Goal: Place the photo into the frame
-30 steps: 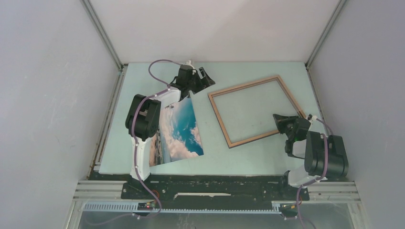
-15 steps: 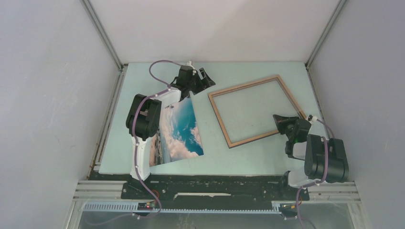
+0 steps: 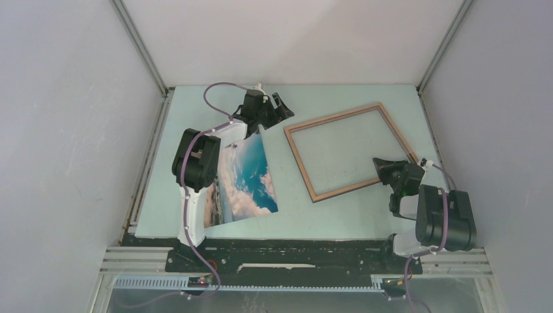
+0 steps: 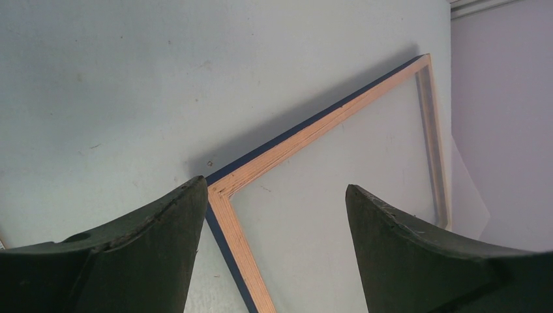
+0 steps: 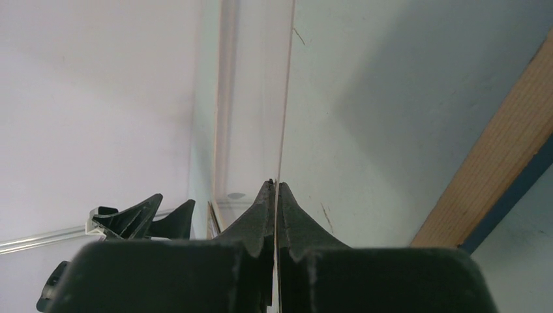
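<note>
Overhead, the large flat rectangular photo (image 3: 248, 179) of blue sea, white clouds and tan sand lies on the pale green table (image 3: 339, 215), towards its near left. Its left part is hidden under the left arm. The thin rectangular light-brown wooden frame (image 3: 332, 117) lies flat to the right of the photo, apart from it and turned at an angle; only table colour shows inside it. The black left gripper (image 3: 282, 107) hangs past the photo's far corner, beside the frame's far-left corner. The black right gripper (image 3: 380, 165) sits at the frame's near-right side, pointing in over it.

From the left wrist, the left gripper (image 4: 275, 187) has its two dark fingers spread wide, with nothing between them. Below the gap lies a corner of the frame (image 4: 313, 134), with a dark blue lower edge showing along its outer side, on the table (image 4: 130, 78).

From the right wrist, the right gripper (image 5: 275, 184) has its fingers pressed tight together. A thin pale line runs up from between the tips; I cannot tell what it is, or whether anything is pinched there. A bar of the frame (image 5: 502, 156) crosses the right side, over the table (image 5: 391, 98).
</note>
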Available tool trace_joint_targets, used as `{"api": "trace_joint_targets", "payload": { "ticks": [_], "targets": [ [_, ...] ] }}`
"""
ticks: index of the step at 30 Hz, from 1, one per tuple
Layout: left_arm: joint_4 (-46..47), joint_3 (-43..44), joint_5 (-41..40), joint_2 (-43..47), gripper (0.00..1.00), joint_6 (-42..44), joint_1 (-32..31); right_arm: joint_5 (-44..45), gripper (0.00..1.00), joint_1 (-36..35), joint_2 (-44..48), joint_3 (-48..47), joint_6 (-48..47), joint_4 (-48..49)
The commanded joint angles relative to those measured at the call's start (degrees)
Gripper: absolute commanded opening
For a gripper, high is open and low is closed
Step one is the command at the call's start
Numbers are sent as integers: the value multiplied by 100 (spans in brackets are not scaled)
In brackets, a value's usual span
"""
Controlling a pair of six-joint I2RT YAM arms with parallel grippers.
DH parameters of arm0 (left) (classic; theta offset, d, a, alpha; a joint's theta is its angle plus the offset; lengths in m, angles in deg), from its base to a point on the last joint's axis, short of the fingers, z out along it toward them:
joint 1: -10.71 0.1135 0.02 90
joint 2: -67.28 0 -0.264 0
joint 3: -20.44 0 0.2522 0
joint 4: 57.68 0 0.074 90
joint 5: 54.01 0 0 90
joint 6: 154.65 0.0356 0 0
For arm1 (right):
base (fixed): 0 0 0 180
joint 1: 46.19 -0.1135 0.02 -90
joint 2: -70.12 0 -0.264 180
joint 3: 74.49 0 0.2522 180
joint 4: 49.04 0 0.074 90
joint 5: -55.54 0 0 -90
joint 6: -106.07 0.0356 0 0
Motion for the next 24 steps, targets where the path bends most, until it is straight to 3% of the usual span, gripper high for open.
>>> {"api": "trace_joint_targets", "payload": {
  "ticks": [1, 24],
  "targets": [
    [191, 361, 56, 16, 84, -27, 5, 171, 0, -41, 177, 62, -116, -7],
    [191, 341, 77, 34, 84, 0, 31, 411, 0, -167, 347, 155, -179, -197]
  ]
}}
